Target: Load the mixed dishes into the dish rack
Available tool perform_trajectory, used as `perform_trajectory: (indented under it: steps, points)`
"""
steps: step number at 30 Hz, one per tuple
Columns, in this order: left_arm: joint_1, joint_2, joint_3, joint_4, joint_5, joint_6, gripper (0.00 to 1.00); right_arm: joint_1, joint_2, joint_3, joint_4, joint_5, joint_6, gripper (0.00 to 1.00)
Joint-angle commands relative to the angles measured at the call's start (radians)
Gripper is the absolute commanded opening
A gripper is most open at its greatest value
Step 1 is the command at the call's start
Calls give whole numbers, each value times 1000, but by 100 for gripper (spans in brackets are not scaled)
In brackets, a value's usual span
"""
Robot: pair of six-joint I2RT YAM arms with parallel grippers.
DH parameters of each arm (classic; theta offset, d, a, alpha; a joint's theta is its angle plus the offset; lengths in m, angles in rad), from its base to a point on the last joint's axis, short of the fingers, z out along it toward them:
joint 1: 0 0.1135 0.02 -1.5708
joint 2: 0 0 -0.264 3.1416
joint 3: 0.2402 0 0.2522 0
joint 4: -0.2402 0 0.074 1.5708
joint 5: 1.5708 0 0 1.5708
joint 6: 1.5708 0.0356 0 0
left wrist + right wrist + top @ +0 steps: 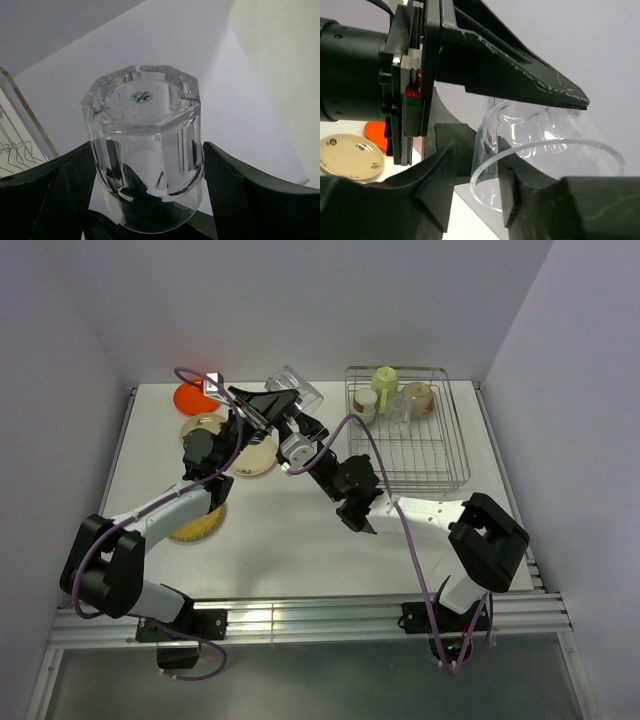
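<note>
My left gripper [268,400] is shut on the clear glass [297,388] and holds it on its side in the air, left of the dish rack [420,455]. In the left wrist view the glass [145,125] sits between both fingers, base pointing away. My right gripper [292,422] is open at the glass's mouth. In the right wrist view its jaws straddle the rim of the glass [545,150], one finger inside and one outside, with a gap showing. On the table lie the orange plate [190,397], tan plate [203,427], cream plate [255,458] and woven plate [198,527].
The rack's far end holds a pale yellow-green mug [385,380], a cream bowl [419,398], another clear glass [399,406] and a small cup [365,406]. White walls stand close at the back and on both sides. The arms meet over the table's middle.
</note>
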Motion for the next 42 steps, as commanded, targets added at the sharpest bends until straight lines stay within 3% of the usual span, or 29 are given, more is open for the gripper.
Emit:
perform_trajectory:
  steps: [1, 8, 13, 19, 22, 23, 26, 31, 35, 39, 42]
  points:
    - [6, -22, 49, 67, 29, 27, 11, -5, -35, -18, 62, 3, 31, 45]
    - [66, -63, 49, -35, 44, 91, 11, -6, -117, -86, 8, -78, 68, 62]
    - [124, -74, 55, -98, 68, 121, 11, -6, -212, -143, -86, -187, 83, 66]
    - [166, -87, 86, -244, 99, 237, 11, -37, -326, -180, -329, -354, 70, 75]
    - [176, -103, 101, -340, 115, 354, 11, -92, -386, -142, -620, -541, 77, 84]
    - [178, -122, 112, -435, 115, 445, 10, -139, -413, -90, -814, -590, 77, 87]
    - [178, -174, 115, -634, 107, 644, 9, -202, -397, 70, -1183, -611, 77, 91]
    - [176, -292, 22, -761, 140, 886, 9, -402, -294, 333, -1487, -756, 249, 93]
    - [172, -361, -78, -783, 321, 1076, 9, -502, -129, 617, -1827, -1084, 358, 93]
    - [140, -372, -112, -816, 443, 1174, 9, -508, 40, 824, -1936, -1314, 546, 91]
    - [108, -366, -97, -905, 455, 1239, 11, -481, 102, 890, -1870, -1341, 716, 91]
